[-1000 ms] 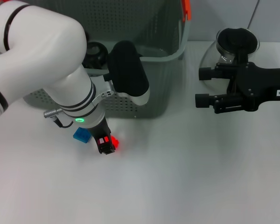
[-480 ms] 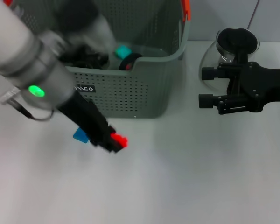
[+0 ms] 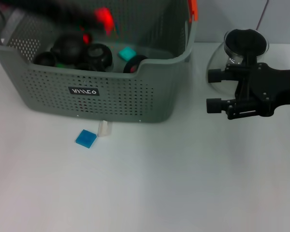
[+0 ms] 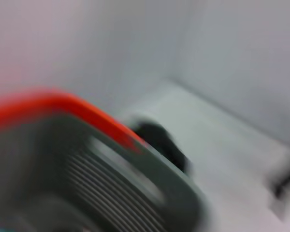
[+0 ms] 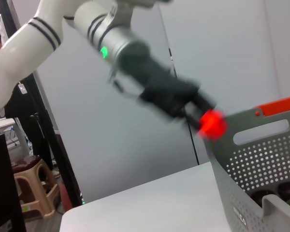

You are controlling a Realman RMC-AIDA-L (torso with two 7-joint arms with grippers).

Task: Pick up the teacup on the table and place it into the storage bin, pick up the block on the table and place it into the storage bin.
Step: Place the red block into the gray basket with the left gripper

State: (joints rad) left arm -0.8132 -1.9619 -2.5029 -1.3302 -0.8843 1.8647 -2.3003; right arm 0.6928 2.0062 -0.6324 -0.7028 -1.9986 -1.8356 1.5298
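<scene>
From the head, the left pincer (image 3: 100, 17) is a dark streak above the bin (image 3: 135, 104), clamped on a red block (image 3: 104, 15); below it the bin holds several dark round items (image 3: 82, 53) and a teal piece (image 3: 127, 52), and I cannot tell which, if any, is the teacup. Well below and outside the bin wall, a blue block (image 3: 86, 138) and a small white piece (image 3: 104, 128) lie on the tabletop (image 3: 183, 183). The right pincer (image 3: 211, 90) hangs idle, jaws apart and empty, with the glass pitcher (image 3: 241, 48) just behind it. So the block looks nearly delivered, release pending. The left wrist shows the bin's rim (image 4: 150, 159) and orange handle (image 4: 63, 104). The right wrist alone shows the left pincer (image 5: 203, 116) from the side, the red block (image 5: 211, 123) over the bin's rim (image 5: 261, 140).
</scene>
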